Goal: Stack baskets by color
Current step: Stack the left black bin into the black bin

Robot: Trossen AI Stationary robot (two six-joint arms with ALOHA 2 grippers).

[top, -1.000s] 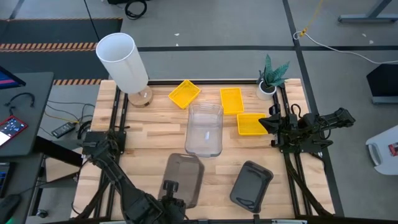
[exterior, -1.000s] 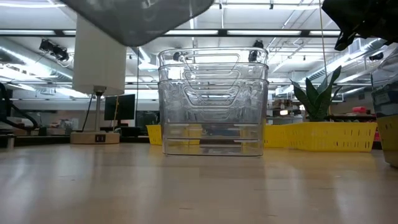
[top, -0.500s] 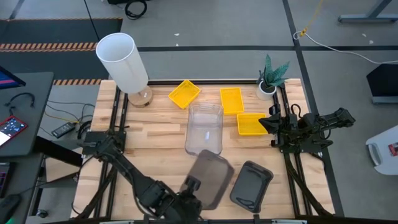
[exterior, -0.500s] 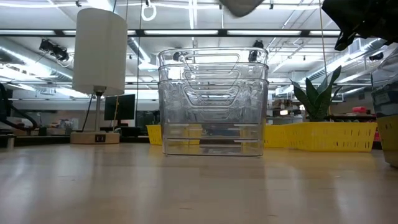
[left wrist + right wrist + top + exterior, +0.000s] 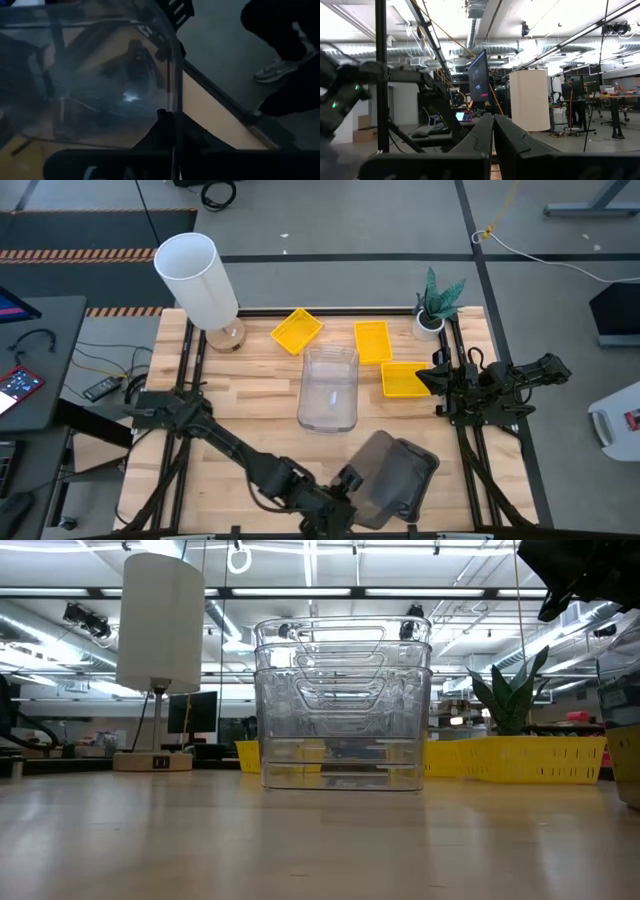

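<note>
The left gripper, jaws clamped on a grey basket, had swung it from six toward five o'clock, over another grey basket; right jaws together

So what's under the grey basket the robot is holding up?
Another dark grey basket lies on the table, partly under the carried grey basket in the left pincer. Its covered part is hidden.

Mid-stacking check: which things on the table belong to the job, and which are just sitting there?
Job: held grey basket in the left gripper; second grey basket; clear basket stack; yellow baskets.
Lying about: white cylinder; potted plant.
</note>
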